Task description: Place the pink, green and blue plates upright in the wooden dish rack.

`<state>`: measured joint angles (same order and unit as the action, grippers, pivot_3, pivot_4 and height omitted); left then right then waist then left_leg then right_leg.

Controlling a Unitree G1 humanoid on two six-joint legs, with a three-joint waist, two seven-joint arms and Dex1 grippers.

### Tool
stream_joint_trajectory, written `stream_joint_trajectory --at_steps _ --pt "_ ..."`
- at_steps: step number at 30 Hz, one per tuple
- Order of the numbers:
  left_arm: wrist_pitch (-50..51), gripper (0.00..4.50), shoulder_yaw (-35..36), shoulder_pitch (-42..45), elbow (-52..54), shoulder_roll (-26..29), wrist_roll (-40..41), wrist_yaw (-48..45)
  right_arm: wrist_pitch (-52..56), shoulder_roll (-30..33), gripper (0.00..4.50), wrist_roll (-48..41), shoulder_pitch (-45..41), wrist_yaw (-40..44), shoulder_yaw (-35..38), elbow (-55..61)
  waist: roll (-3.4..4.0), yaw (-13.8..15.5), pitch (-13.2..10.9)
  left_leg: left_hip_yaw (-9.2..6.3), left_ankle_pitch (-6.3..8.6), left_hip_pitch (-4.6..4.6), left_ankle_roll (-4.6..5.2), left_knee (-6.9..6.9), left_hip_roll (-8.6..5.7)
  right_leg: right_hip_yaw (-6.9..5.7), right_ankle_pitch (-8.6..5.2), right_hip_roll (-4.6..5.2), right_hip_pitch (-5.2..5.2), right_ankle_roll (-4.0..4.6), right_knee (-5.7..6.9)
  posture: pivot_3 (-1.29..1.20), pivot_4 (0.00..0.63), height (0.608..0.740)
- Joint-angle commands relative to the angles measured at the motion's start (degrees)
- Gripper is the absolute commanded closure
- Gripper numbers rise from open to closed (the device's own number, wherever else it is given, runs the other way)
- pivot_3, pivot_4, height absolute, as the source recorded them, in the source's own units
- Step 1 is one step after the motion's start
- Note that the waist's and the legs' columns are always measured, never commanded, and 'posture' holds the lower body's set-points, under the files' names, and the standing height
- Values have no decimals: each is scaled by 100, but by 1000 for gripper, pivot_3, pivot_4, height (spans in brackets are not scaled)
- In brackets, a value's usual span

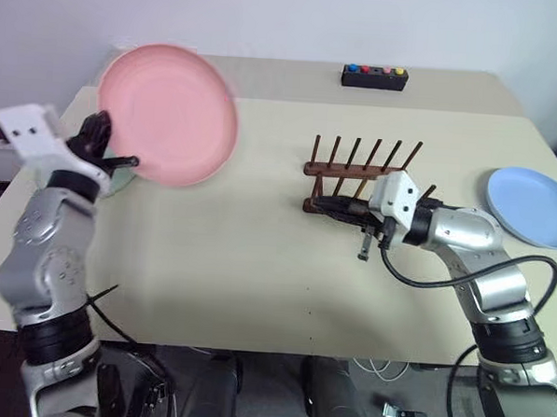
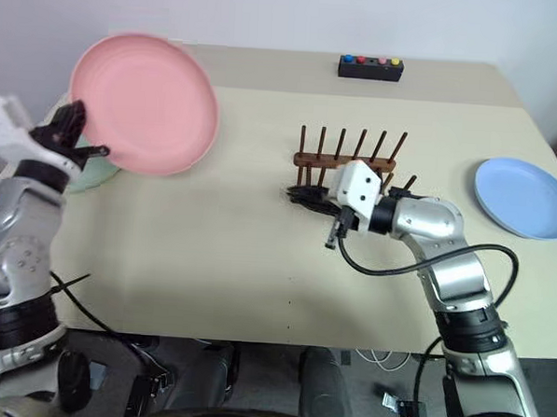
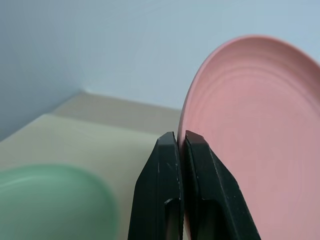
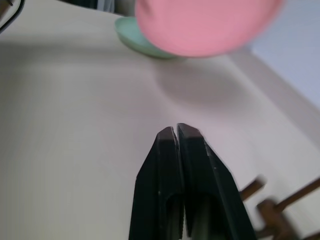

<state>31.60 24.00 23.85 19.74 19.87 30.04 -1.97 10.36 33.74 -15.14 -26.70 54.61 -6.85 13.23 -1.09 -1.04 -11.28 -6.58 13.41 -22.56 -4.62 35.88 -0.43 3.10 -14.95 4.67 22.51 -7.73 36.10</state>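
My left gripper (image 1: 122, 160) is shut on the rim of the pink plate (image 1: 167, 114), which is held raised and tilted over the table's left side. Its fingers (image 3: 167, 165) pinch that rim in the left wrist view. The green plate (image 2: 84, 172) lies flat on the table under the pink one, mostly hidden by it. The blue plate (image 1: 531, 205) lies flat at the right edge. The wooden dish rack (image 1: 360, 166) stands in the middle with no plate in it. My right gripper (image 1: 321, 204) is shut and empty, pointing left along the rack's near rail.
A small black box with coloured buttons (image 1: 374, 77) sits at the back of the table, behind the rack. A cable hangs from the right wrist just in front of the rack. Bare tabletop (image 1: 220, 252) stretches between the plates on the left and the rack.
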Motion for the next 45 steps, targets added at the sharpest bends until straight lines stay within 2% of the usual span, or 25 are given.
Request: stream_joint_trajectory --at_steps 1,5,12,27,30,33,34,36,45 --pt "-147 4500 -351 212 432 -154 -255 275 -476 -153 2725 688 -342 -425 -238 -12 0 -4 -1 0 0 -1 0 -1 0 0 0 0 2 0 1 0 150 734" --pt "-180 4500 -952 314 703 -530 -596 518 -1475 -322 674 1822 -825 -907 -729 -341 0 6 -2 1 -2 -6 -3 -2 -1 0 0 0 7 0 1 0 150 734" --pt "-58 4500 -1192 334 912 -795 -624 585 -2226 -613 674 2484 -1234 -1321 -992 -862 -1 7 -2 -1 -2 -6 -4 0 -1 -1 0 -1 7 0 2 0 150 734" --pt "188 4500 -1662 303 1132 -1109 -599 567 -3565 -652 674 3758 -1427 -1916 -1441 -1886 -1 4 -2 -1 -3 -6 -4 0 -1 0 0 -1 6 1 2 0 150 734" --pt "202 4500 -1717 277 1127 -1143 -601 542 -3635 -658 1541 3844 -1449 -1995 -1435 -1997 -1 5 -2 -1 -3 -6 -4 0 -1 0 0 -1 6 1 2 0 150 734" --pt "212 4500 -1726 277 1126 -1168 -601 518 -3716 -633 2967 3950 -1470 -2044 -1442 -2074 -1 4 -2 -1 -3 -6 -4 0 -1 0 0 -1 6 1 2 0 150 734" --pt "213 4500 -1725 278 1123 -1174 -598 511 -3734 -633 3655 3965 -1474 -2057 -1438 -2089 -1 4 -2 -1 -3 -6 -4 0 -1 0 0 -1 6 1 2 0 150 734" --pt "225 4500 -1717 283 1126 -1192 -568 491 -3774 -626 4464 3987 -1486 -2088 -1424 -2100 -1 2 -2 -1 -3 -6 -4 0 -1 0 0 -1 6 1 3 0 150 734" --pt "204 4500 -1477 321 1147 -1396 -308 452 -4000 -583 4464 4204 -1580 -2387 -1365 -2181 -1 5 -2 -1 -3 -6 -4 1 -2 0 0 -1 5 1 2 0 150 734"
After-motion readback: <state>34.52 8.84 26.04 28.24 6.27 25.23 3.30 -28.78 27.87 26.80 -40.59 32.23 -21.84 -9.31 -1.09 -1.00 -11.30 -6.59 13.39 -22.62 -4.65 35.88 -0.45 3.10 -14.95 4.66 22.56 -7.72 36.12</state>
